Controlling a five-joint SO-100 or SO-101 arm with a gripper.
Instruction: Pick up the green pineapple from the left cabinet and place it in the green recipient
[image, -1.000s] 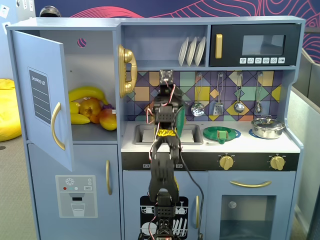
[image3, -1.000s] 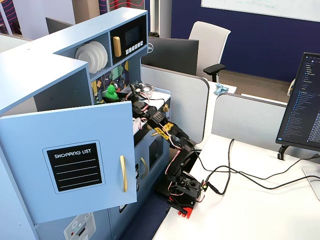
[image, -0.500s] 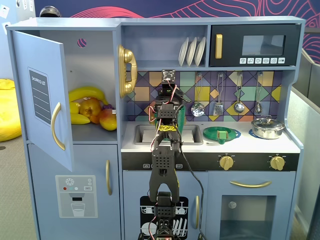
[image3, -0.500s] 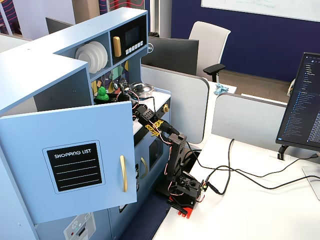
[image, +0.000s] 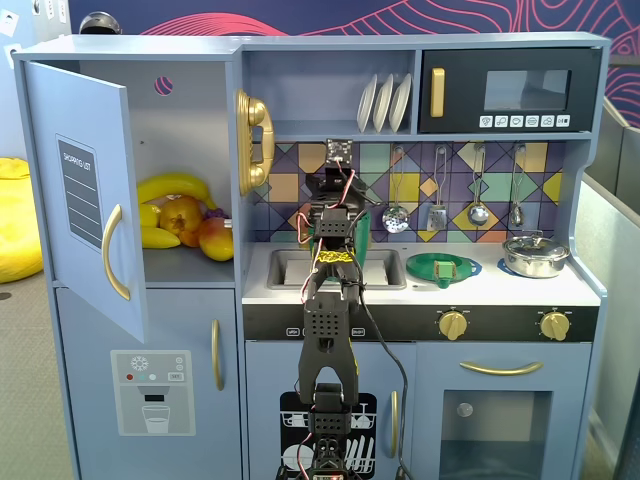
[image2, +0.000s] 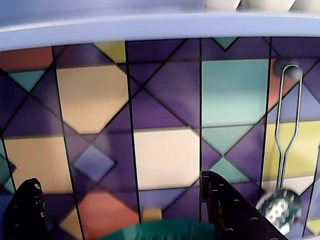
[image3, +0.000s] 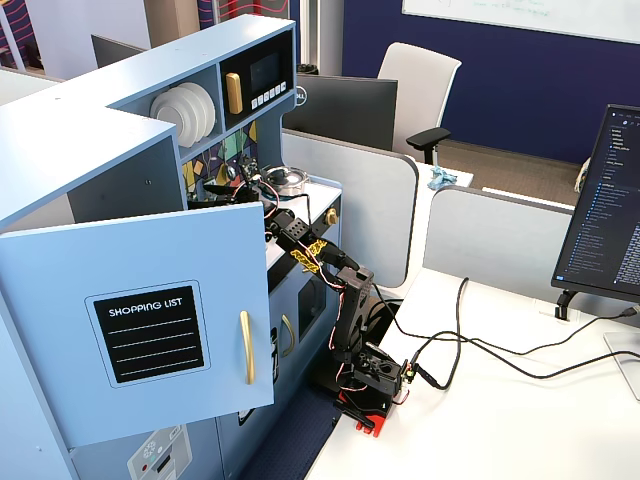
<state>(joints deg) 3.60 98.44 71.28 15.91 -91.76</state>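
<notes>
Left cabinet (image: 185, 170): tall light-blue compartment, door (image: 88, 190) swung wide open, curved gold handle and grey shopping-list label on its face; stands well to the left of the gripper (image2: 120, 210) in the front fixed view. Green recipient (image2: 160, 232): dark-green rounded rim only, showing at the bottom edge of the wrist view, directly below and between the parted gripper fingers (image2: 227, 210). Green pineapple: not visible in any view.
</notes>
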